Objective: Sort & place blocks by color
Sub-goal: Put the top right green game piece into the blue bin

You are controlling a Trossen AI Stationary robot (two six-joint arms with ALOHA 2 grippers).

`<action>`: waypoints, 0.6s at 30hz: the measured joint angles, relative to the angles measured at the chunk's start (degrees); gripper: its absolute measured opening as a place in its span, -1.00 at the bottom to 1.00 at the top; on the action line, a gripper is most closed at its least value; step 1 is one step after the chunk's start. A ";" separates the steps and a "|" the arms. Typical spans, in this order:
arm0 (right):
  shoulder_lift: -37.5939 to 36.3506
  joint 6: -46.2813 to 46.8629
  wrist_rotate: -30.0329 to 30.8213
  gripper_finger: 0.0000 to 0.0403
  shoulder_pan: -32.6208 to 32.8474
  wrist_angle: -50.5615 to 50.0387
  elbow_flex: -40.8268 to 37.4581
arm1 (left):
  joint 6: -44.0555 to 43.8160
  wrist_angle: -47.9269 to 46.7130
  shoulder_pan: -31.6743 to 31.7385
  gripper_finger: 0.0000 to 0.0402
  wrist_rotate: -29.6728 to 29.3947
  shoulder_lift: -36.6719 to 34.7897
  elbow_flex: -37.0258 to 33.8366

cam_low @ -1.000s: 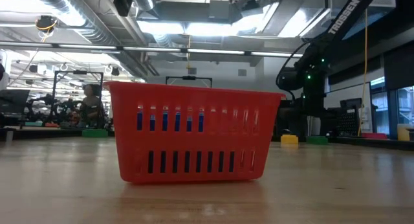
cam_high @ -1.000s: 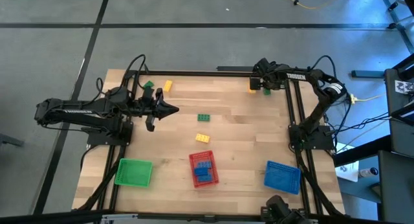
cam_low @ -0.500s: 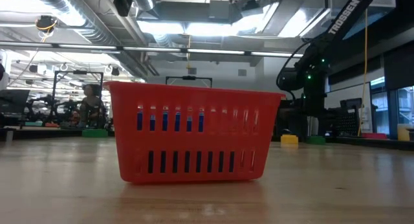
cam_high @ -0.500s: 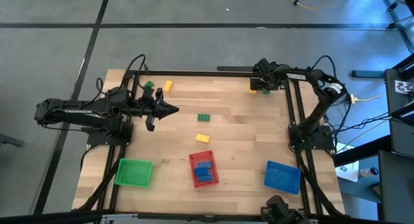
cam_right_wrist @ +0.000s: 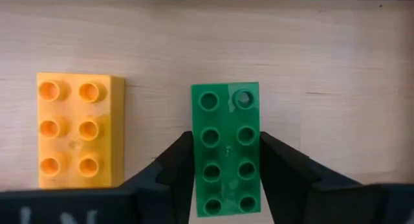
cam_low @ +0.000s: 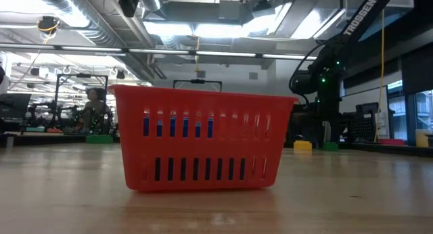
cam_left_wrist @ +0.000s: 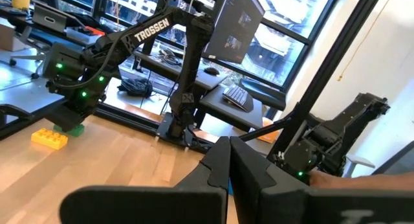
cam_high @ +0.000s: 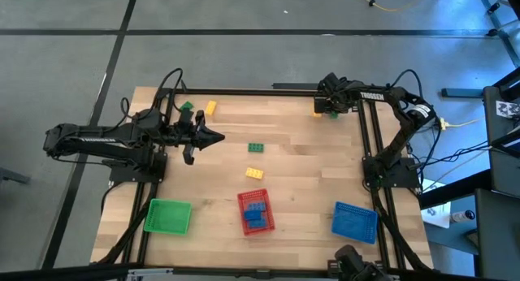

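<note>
Right end effector down at the surface's far right corner, fingers pressed against both long sides of a green brick; yellow brick just beside. Left end effector fully closed, empty, above the surface's left side.

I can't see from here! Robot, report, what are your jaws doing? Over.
Right gripper jaws closing around green block at far edge. Left gripper shut, empty, hovering. Yellow block beside the green one, apart.
</note>
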 joint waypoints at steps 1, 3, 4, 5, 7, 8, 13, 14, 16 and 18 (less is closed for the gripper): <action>-0.34 -0.41 -0.09 -0.29 0.00 -0.09 -0.02 | 0.00 0.00 0.00 -1.00 -0.02 0.00 0.00; -2.04 -1.89 -0.91 -0.30 0.00 0.00 -0.04 | 0.00 0.00 0.00 -1.00 -0.04 0.00 0.00; -3.24 -2.91 -0.98 -0.30 0.00 0.11 -0.04 | 0.00 0.00 0.00 -1.00 -0.05 0.00 0.00; -4.67 -3.47 -1.10 -0.30 0.02 0.16 -0.04 | 0.00 0.00 0.00 -1.00 -0.07 0.00 0.00; -8.27 -4.73 -1.33 -0.30 0.00 0.23 -0.04 | 0.19 0.00 0.00 -1.00 -0.10 0.00 0.00; -10.54 -4.97 -1.35 -0.30 0.00 0.43 -0.04 | 0.28 0.00 0.00 -1.00 -0.12 0.00 0.00; -23.44 -6.69 -4.30 -0.30 1.11 3.00 -0.04 | 0.45 0.00 0.00 -1.00 -0.14 0.00 0.00; -25.87 -7.37 -5.16 -0.30 1.85 3.96 -0.02 | 0.62 0.00 0.00 -1.00 -0.23 0.00 0.00; -30.46 -7.83 -7.92 -0.30 3.93 5.42 -0.02 | 1.94 0.00 0.00 -1.00 -0.66 0.00 0.00; -33.97 -7.91 -10.79 -0.30 6.70 6.55 -0.02 | 3.60 0.02 0.00 -1.00 -0.79 0.00 0.00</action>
